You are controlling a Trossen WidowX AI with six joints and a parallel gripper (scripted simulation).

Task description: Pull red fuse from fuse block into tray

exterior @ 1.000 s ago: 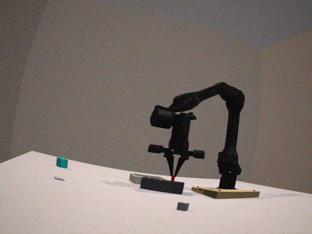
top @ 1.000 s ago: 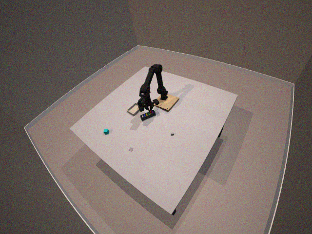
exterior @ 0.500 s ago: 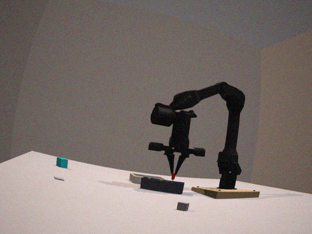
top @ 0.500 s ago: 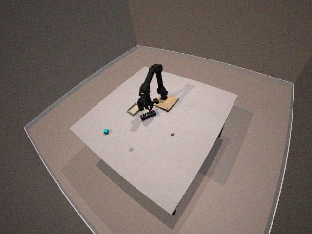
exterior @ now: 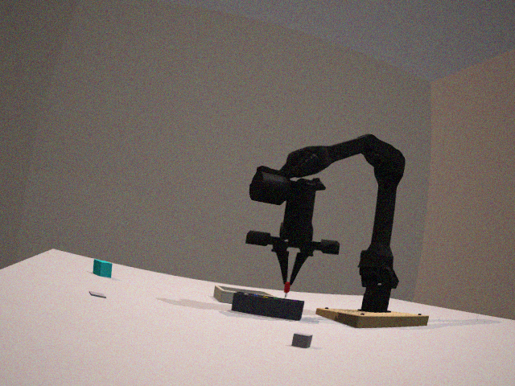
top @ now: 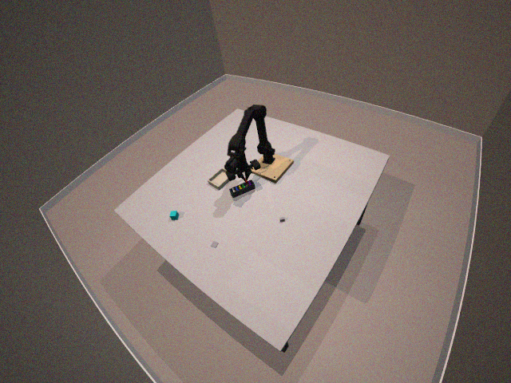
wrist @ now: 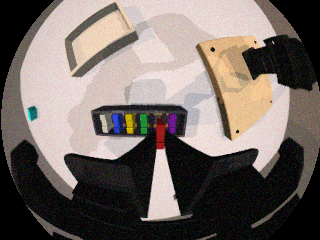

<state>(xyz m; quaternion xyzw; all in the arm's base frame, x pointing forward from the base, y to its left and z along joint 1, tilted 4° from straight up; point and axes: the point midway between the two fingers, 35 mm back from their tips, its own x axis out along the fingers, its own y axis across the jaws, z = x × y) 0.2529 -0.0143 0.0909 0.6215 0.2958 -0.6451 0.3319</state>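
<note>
So far, from the top: pincer (top: 247, 178) down over the right end of the block (top: 242, 189), with a speck of red fuse (top: 247, 181) between the tips. Tray (top: 217, 179) just left of the block, nothing visible in it at this size. Cyan cube (top: 173, 215) and two small grey bits well apart on the tabletop (top: 288, 255).

Next, exterior: fuse (exterior: 286, 287) clenched at the fingertips (exterior: 284, 277), upright, hanging just above the block (exterior: 267, 305); lower end seemingly clear of the top face, though too small to be sure. Tray (exterior: 226, 293) behind and left of the block.

Lastly, wrist: fuse (wrist: 160, 132) pinched between the dark fingers, overlapping one slot of the block (wrist: 136, 122); yellow, blue, green and purple fuses seated alongside. Tray (wrist: 102, 38) up and left, bare inside.

Judged overall: grasp done, extraction done or nearly so. Left to do: more height, carry over to the tray without brushing the block or neighbours, lower, release.
</note>
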